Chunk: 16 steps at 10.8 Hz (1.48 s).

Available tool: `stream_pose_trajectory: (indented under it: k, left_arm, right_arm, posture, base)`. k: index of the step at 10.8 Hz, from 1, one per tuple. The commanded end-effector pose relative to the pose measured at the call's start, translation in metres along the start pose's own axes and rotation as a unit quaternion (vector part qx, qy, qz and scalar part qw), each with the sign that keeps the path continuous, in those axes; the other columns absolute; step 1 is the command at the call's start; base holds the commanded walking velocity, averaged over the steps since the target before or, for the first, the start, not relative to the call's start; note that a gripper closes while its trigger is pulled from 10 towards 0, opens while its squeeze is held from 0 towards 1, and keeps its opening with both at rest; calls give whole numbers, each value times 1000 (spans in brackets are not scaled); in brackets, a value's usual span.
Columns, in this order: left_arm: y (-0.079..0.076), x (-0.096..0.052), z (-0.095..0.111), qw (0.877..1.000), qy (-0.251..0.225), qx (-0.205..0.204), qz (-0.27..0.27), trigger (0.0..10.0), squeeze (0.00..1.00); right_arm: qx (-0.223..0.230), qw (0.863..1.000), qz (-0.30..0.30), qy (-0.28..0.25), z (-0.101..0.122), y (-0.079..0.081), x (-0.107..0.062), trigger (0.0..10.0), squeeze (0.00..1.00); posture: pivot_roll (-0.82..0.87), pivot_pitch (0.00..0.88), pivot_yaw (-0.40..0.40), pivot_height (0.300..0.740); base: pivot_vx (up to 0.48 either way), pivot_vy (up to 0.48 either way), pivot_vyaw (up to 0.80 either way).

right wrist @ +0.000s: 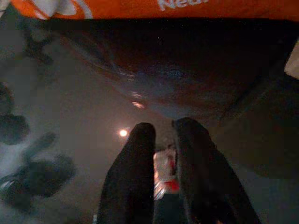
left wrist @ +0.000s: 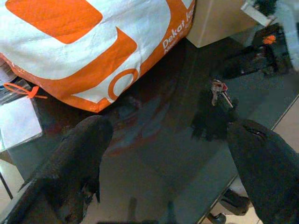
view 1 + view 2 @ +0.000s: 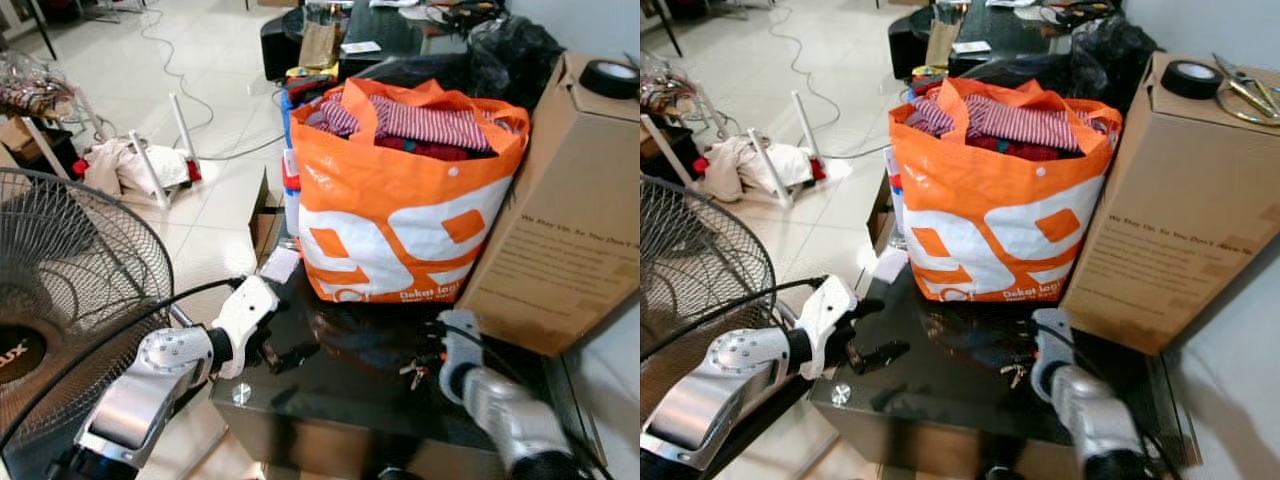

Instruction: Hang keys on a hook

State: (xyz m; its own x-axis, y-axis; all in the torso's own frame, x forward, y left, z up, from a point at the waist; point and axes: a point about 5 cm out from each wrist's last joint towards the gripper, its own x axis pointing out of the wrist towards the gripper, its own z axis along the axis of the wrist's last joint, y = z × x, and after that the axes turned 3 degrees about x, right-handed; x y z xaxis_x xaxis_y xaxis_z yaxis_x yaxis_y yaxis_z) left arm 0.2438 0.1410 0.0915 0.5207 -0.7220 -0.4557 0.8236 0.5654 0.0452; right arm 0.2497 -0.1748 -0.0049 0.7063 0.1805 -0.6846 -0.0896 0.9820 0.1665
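A small bunch of keys point(image 3: 413, 372) with a red tag lies at the front of the black glass table point(image 3: 350, 400). My right gripper point(image 3: 432, 350) reaches down over it. In the right wrist view its fingers point(image 1: 135, 177) stand close together with the keys point(image 1: 164, 172) on the glass below them. My left gripper point(image 3: 883, 331) hovers open over the table's left edge, a short way left of the keys. In its wrist view the two fingers point(image 2: 79, 158) are spread wide with nothing between them, and the keys point(image 2: 218, 91) lie ahead.
A full orange-and-white shopping bag point(image 3: 400, 200) of clothes stands on the table behind the keys. A tall cardboard box point(image 3: 570, 220) with a tape roll point(image 3: 609, 77) on top is at the right. A black floor fan point(image 3: 60, 290) is close on the left.
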Motion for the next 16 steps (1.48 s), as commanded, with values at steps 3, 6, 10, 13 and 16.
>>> stream_pose_trajectory:
  k: [3, 6, 10, 13, 16]
  left_arm:
    - [1, -2, 0, 1000, 5, 10, 2, 10000, 0]
    - [-1, -3, 0, 1000, 7, 11, -2, 10000, 0]
    - [-1, -2, 0, 1000, 9, 13, -5, 10000, 0]
    - [-1, -2, 0, 1000, 8, 11, -5, 10000, 0]
    - [0, -1, 0, 1000, 6, 10, -5, 10000, 0]
  right_arm:
    - [-56, 998, -39, 11, -2, -4, 8, 10000, 1000]
    - [-81, 993, -83, 33, -10, -14, 14, 10000, 0]
    - [-85, 992, -74, 63, -20, -16, 17, 2078, 0]
    - [-27, 995, -69, 68, -27, -19, 17, 0, 0]
    - [23, 996, -75, 39, -26, -29, 14, 0, 0]
  posture:
    - [-53, 0, 20, 740]
    - [-56, 0, 24, 740]
    - [-54, 0, 25, 740]
    - [-58, 0, 26, 740]
    - [-65, 0, 28, 740]
  base:
    - [0, 0, 0]
    - [0, 0, 0]
    - [0, 0, 0]
    - [0, 0, 0]
    - [0, 0, 0]
